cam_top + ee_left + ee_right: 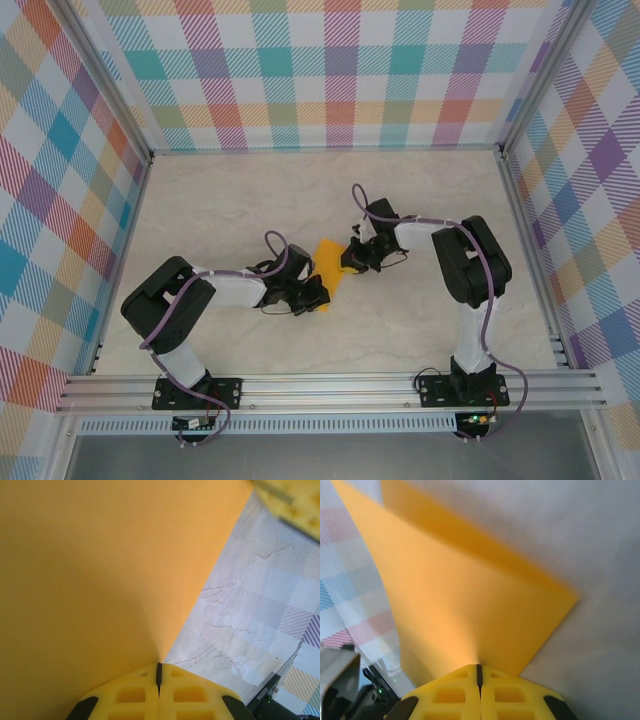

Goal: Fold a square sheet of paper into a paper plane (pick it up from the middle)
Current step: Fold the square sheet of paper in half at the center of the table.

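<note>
Orange-yellow square sheet of paper (326,266) sits btwn the two arms abt mid-table, showing from the top cam as a narrow slanted strip over the marble-look table (230,200). The left gripper (312,297) is at the strip's near end. In the left wrist cam its yellow fingers (130,695) are pressed together w/ only a thin dark seam btwn them, clamped on the sheet's edge. The paper fans out from the tips and covers the left & centre of that view, smooth, no crease seen. The same cam also catches a blurred yellow ribbed piece (295,500) in the top-right corner, coloured like the fingers, plus table veins and a bit of checked wall (305,625) on the right. The right gripper (349,262) is at the strip's right side, further from the bases. In the right wrist cam its fingers (510,695) are likewise shut tight, nipping the sheet's edge. That cam shows what the others don't: two layers, a front face w/ a second flap behind it at top, meeting on a slanted line, and one pointed corner out to the right over the pale table. Can't tell if that corner touches the surface. A dark part w/ a green light (379,691) sits bottom left.
</note>
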Robot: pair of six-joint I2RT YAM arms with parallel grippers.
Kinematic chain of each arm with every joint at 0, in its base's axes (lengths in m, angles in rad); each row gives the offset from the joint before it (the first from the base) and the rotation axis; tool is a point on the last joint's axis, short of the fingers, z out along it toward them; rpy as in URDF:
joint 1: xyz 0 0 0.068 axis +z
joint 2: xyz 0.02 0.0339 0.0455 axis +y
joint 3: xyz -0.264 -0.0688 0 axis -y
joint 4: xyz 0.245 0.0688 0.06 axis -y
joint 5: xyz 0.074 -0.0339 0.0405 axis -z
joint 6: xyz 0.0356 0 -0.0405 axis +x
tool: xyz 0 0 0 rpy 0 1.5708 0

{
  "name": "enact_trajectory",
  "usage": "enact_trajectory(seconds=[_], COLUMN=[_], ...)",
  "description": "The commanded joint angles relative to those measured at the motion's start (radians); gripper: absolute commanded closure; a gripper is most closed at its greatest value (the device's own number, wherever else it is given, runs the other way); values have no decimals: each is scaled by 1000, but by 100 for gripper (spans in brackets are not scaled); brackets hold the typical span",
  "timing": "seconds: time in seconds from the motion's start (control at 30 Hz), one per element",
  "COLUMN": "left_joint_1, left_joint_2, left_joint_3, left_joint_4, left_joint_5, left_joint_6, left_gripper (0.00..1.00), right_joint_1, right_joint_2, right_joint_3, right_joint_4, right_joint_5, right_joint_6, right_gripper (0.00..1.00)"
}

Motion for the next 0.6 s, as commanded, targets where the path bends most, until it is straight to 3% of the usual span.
enact_trajectory(seconds=[0.0, 0.2, 0.37, 0.57], left_joint_1=[-15, -14, -15, -15], left_joint_2=[28, 10, 9, 12], left_joint_3=[-61, -54, -49, -48], left_joint_4=[-200, -197, -197, -192], left_joint_5=[-51, -52, -53, -56], left_joint_6=[-7, -2, -3, -3], left_gripper=[100, 100, 100, 100], right_joint_1=[-87, -99, -45, 52], right_joint_2=[48, -10, -126, -110], right_joint_3=[66, 107, 4, -76], right_joint_4=[25, -29, 17, 74], right_joint_5=[209, 262, 175, 75], right_joint_6=[-10, -16, 4, 50], right_gripper=[94, 94, 93, 93])
